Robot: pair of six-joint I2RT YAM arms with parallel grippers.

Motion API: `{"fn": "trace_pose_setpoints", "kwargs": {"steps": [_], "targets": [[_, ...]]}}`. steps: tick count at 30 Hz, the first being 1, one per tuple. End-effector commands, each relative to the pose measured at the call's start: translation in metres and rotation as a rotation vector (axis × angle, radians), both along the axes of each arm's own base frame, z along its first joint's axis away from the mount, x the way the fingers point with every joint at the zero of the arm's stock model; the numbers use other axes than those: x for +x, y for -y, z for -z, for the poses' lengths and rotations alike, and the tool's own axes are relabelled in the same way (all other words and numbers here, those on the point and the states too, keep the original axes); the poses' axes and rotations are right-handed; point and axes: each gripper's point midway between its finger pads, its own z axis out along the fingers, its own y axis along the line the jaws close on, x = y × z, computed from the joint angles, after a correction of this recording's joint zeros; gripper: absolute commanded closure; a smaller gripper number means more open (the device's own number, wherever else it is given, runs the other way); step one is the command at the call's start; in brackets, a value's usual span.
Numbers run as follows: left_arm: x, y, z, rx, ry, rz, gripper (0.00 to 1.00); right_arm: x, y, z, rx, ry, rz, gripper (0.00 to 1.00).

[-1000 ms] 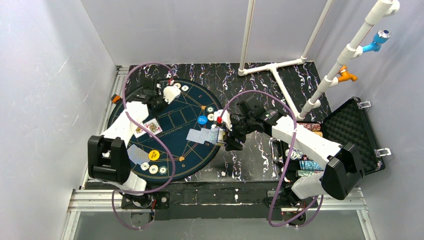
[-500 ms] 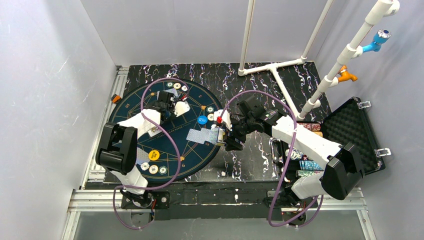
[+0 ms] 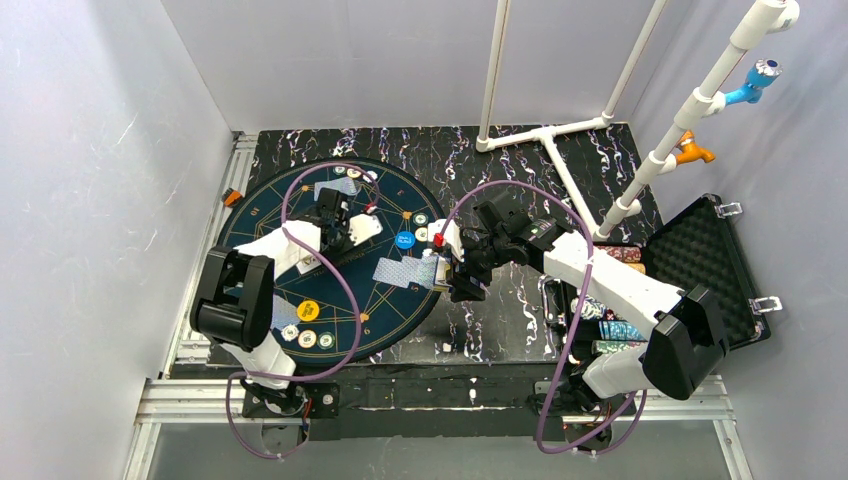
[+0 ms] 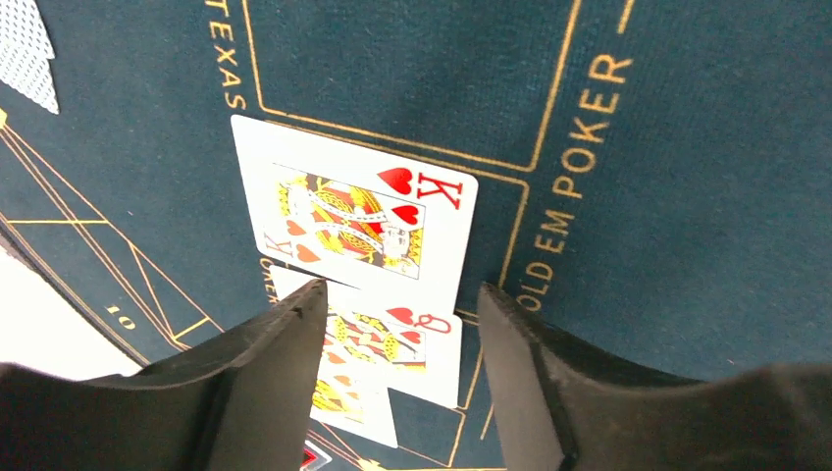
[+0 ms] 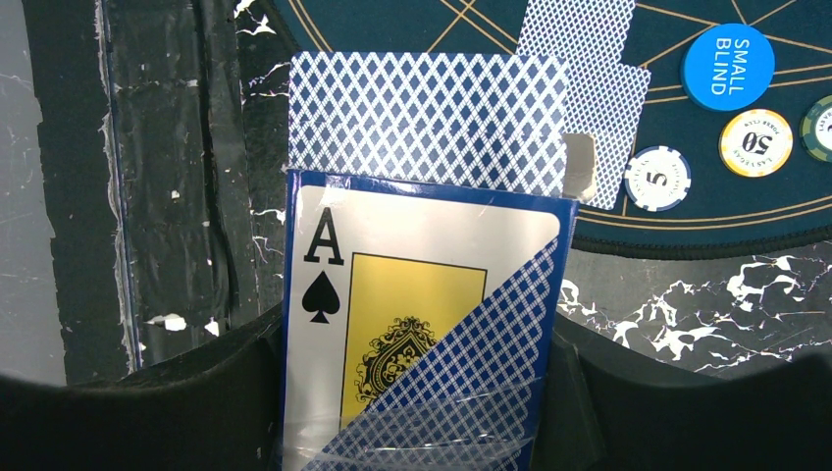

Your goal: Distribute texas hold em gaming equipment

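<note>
We note: left gripper (image 4: 397,294) jaws apart, right gripper (image 5: 422,339) clamped on card box (image 5: 422,265).
King of hearts (image 4: 353,211) lies just beyond the left fingertips, queen of hearts (image 4: 417,339) between them.

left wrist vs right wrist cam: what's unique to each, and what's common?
Left wrist only: face-up king of hearts and queen of hearts, overlapping, under the open, empty left gripper; the gold lettering.
Right wrist only: right gripper shut on a boxed deck showing the ace of spades; blue small blind button; a 50 chip and a 5 chip; marbled black tabletop.
Both: the dark-blue mat with gold lines, and a blue-backed card face down on it.
</note>
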Motion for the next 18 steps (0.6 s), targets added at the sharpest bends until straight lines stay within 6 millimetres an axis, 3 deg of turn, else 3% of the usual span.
{"fn": "trace_pose_setpoints", "kwargs": {"steps": [1, 7, 15, 18], "targets": [[-0.037, 0.014, -0.003, -0.092, -0.129, 0.012, 0.38, 0.005, -0.009, -0.021, 0.067, 0.054, -0.011, 0.99], [-0.054, 0.053, -0.063, -0.373, -0.145, -0.013, 0.26, 0.007, -0.010, -0.021, 0.067, 0.056, -0.009, 0.99], [-0.091, 0.152, -0.181, -1.176, -0.365, -0.116, 0.16, 0.017, -0.013, -0.021, 0.062, 0.066, 0.040, 0.99], [-0.099, 0.173, -0.193, -1.319, -0.515, -0.206, 0.11, 0.018, -0.015, -0.022, 0.065, 0.069, 0.043, 0.99]]}}
